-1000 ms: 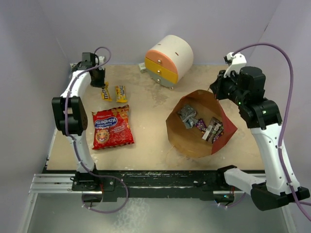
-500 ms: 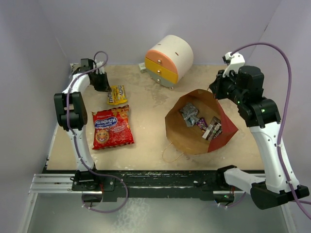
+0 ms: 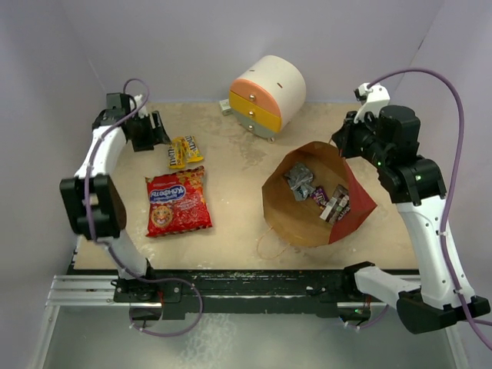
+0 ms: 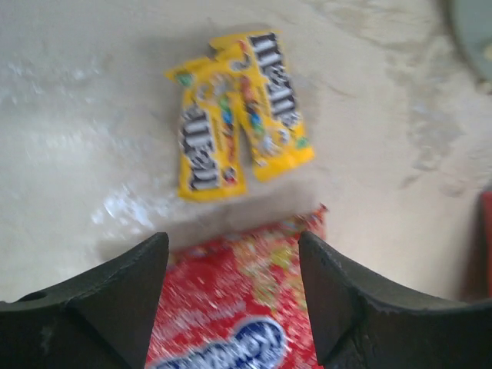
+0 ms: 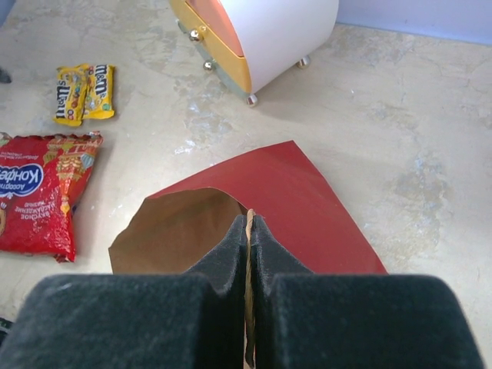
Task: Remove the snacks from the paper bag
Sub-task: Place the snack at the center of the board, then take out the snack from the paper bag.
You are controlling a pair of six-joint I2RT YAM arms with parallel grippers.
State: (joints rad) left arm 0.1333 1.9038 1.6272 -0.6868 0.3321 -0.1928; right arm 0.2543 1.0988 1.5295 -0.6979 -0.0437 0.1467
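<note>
My left gripper [image 3: 156, 129] [image 4: 231, 244] hovers open and empty over the table's far left. Just beyond its fingertips two yellow candy packets [image 3: 183, 151] [image 4: 238, 115] [image 5: 84, 92] lie side by side. The red crisp packet [image 3: 177, 201] [image 4: 231, 307] [image 5: 38, 196] lies flat nearer me. The paper bag [image 3: 286, 215] [image 5: 284, 192], red outside and brown inside, gapes open toward the camera on the right. A silver foil packet [image 3: 298, 182] and small dark candy packets [image 3: 332, 201] rest inside it. My right gripper [image 3: 342, 142] [image 5: 248, 223] is shut on the bag's string handle at its far rim.
A round white cabinet with orange and yellow drawers [image 3: 269, 94] [image 5: 261, 38] lies at the back centre, close behind the bag. The bag's other string handle [image 3: 269, 244] trails on the table by the front edge. Purple walls close in the left, back and right.
The left gripper has opened and risen from the yellow packets; the two packets now lie together. The right gripper and bag have stayed put.
</note>
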